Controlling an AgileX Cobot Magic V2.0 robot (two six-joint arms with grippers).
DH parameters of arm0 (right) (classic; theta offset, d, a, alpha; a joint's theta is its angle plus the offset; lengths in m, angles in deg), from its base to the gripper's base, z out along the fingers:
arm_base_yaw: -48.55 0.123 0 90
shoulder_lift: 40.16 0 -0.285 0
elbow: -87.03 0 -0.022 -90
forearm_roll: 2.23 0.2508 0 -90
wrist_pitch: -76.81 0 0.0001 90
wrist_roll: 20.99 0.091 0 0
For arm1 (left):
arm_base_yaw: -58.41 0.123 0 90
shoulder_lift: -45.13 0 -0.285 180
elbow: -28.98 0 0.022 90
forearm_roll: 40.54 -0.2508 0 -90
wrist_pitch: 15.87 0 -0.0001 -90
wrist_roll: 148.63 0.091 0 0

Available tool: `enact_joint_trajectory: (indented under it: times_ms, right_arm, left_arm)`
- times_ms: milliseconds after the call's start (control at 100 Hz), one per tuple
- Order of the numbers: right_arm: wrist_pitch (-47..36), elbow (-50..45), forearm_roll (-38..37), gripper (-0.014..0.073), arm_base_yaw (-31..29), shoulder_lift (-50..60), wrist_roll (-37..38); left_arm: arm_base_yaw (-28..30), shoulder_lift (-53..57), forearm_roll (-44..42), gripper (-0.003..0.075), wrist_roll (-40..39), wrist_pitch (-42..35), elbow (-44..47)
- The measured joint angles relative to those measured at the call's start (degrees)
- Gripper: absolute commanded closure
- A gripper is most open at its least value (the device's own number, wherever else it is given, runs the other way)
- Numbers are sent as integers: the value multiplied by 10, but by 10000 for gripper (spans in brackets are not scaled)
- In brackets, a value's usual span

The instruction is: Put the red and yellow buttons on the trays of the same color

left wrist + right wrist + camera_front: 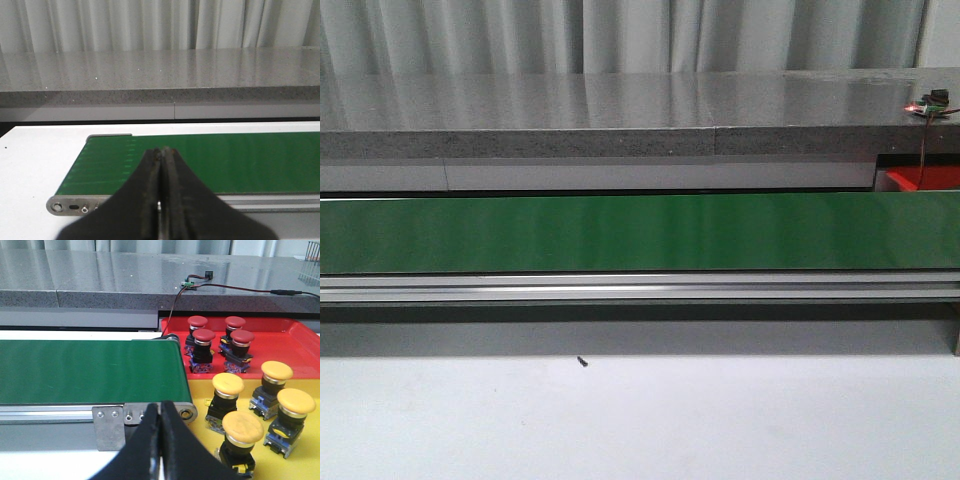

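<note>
Right wrist view shows you four red buttons (217, 335) on the red tray (305, 347), yellow buttons (252, 400) on yellow, both grippers closed empty, so reaching in could topple them.

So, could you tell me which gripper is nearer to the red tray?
Right. The right gripper sits by the belt end beside the red tray; the left gripper is at the opposite end.

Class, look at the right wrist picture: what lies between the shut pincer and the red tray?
A yellow tray carrying four yellow buttons lies between the right pincer and the red tray; the right wrist view shows it.
</note>
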Motion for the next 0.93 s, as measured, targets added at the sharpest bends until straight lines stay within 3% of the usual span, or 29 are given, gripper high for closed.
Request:
enact_joint_trajectory:
  times_ms: [930]
  right_arm:
    - [1, 0, 0, 710, 0, 0, -1]
  left_arm:
    - [-2, 0, 18, 740, 0, -9, 6]
